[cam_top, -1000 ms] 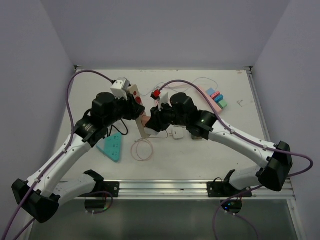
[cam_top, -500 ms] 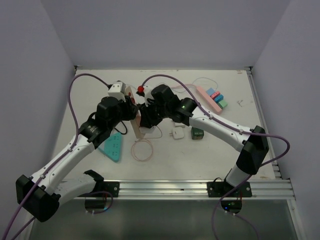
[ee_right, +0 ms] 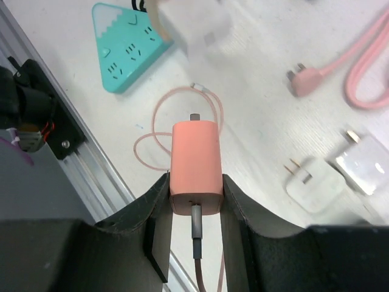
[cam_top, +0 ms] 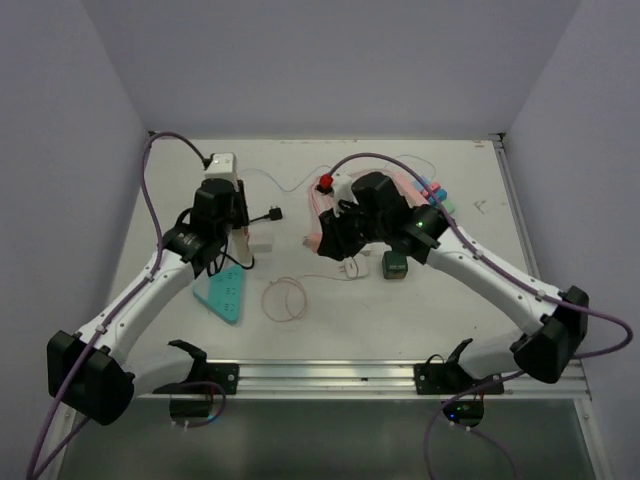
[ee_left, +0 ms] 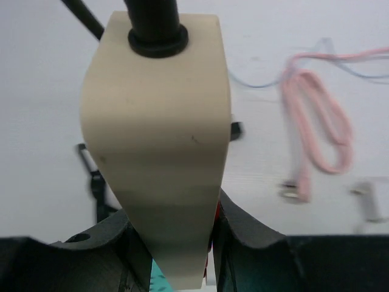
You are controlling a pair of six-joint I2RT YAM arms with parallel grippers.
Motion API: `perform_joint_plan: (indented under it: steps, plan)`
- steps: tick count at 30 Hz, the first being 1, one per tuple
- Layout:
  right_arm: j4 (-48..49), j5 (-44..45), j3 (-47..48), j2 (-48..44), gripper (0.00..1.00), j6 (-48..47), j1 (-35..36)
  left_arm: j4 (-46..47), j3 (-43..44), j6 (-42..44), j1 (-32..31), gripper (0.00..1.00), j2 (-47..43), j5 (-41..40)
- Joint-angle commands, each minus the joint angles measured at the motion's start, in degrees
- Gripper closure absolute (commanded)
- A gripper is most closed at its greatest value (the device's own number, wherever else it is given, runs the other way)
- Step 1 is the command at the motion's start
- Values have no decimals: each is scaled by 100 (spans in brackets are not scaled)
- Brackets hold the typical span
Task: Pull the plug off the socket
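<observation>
My left gripper [ee_left: 173,243] is shut on a cream socket block [ee_left: 161,140] with a black cord [ee_left: 155,24] leaving its far end. In the top view the left gripper [cam_top: 243,230] holds the socket block [cam_top: 250,240] at the table's left middle. My right gripper [ee_right: 194,194] is shut on a salmon-pink plug [ee_right: 194,164] with a thin cable at its rear. In the top view the right gripper [cam_top: 318,232] holds the plug [cam_top: 316,220] a clear gap to the right of the socket. A metal prong shows at the plug's far end.
A teal triangular power strip [cam_top: 222,293] lies under the left arm. A pink cable loop [cam_top: 285,297], a white charger [cam_top: 352,268] and a green cube [cam_top: 394,265] lie mid-table. Coloured blocks [cam_top: 435,195] sit at the back right. The metal rail [cam_top: 330,375] runs along the front.
The two grippers were pressed together at the table's middle; now they are apart. The left drew the socket back left, the right carried the plug right, free of the socket.
</observation>
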Motion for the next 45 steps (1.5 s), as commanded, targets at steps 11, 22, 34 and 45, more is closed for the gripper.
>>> perform_joint_plan:
  steps: [11,22,34,45]
  plan:
    - [17,-4,-1171,-1186,100,216,-597,-238,431,460,910,100,-260,5]
    - [2346,-1075,-2746,-71,100,1587,-1204,-291,485,135,910,100,-806,1606]
    - [2271,-654,-2342,450,15,1457,-1196,-247,168,3,910,100,-1272,2389]
    - [1829,-444,-1727,-526,1,1876,-502,-186,98,82,910,100,-1404,2556]
